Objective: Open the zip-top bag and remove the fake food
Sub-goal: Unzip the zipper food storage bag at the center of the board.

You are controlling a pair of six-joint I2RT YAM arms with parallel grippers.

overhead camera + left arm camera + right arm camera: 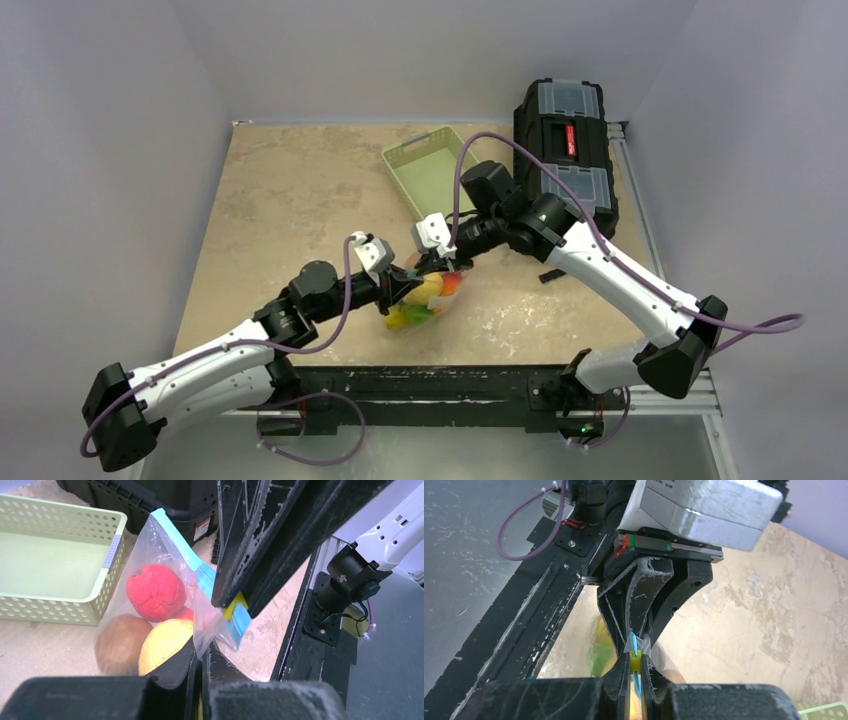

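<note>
The zip-top bag point(432, 297) hangs between both grippers near the table's front edge, the fake food inside it. In the left wrist view a red fruit point(156, 591), a yellow one point(165, 641) and a brown one point(119, 644) show through the plastic. My left gripper point(205, 649) is shut on the clear plastic just below the teal zip strip point(200, 575). My right gripper point(637, 661) is shut on the yellow slider point(636, 663) at the strip's end, directly opposite the left fingers point(651, 595).
A pale green basket point(428, 172) stands behind the bag. A black toolbox point(566, 150) sits at the back right. The table's black front rail point(430, 382) runs just below the bag.
</note>
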